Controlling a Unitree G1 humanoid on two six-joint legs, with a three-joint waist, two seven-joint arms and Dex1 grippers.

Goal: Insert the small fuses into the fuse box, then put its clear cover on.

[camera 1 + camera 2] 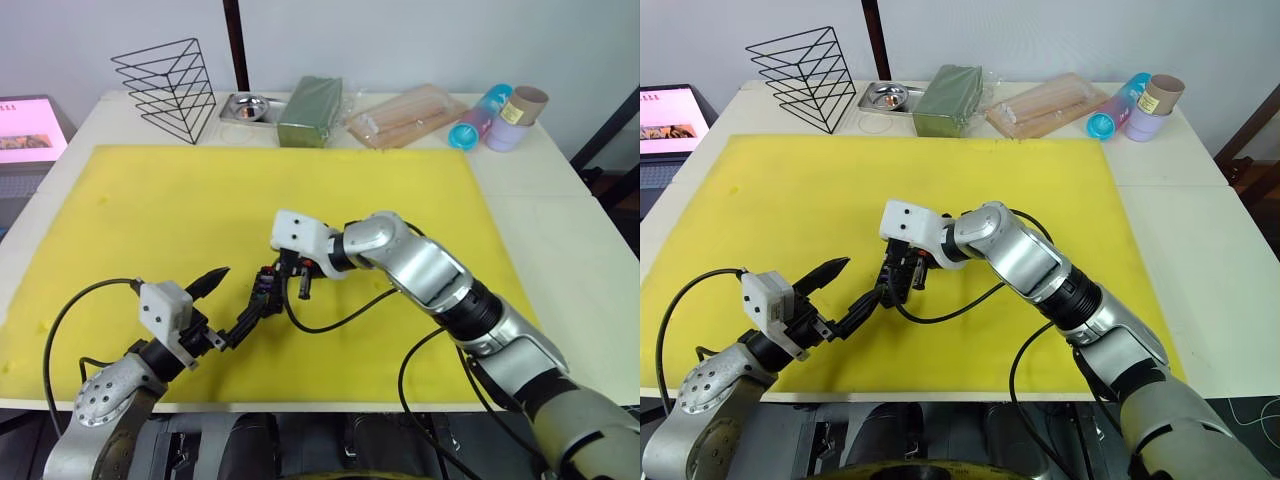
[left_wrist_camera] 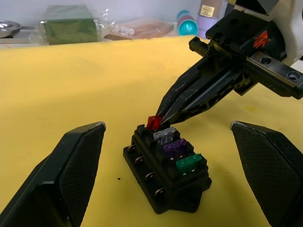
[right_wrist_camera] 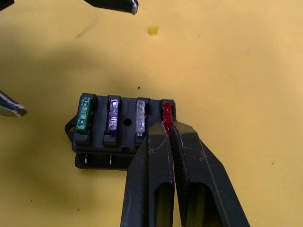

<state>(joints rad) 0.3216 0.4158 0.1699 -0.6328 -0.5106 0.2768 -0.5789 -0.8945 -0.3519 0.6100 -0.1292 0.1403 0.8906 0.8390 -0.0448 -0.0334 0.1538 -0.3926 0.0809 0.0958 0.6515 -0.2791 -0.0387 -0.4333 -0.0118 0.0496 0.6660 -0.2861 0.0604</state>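
Observation:
The black fuse box sits on the yellow mat near the front middle. Green, purple and pale grey fuses stand in its slots. My right gripper is shut on the red fuse, which is tilted at the box's end slot. My left gripper is open, one finger on each side of the box without touching it. The clear cover is out of view.
Along the table's back edge stand a black wire rack, a metal tray, a dark-green block, a clear packet of wooden sticks and coloured cups. A lit screen is at the far left.

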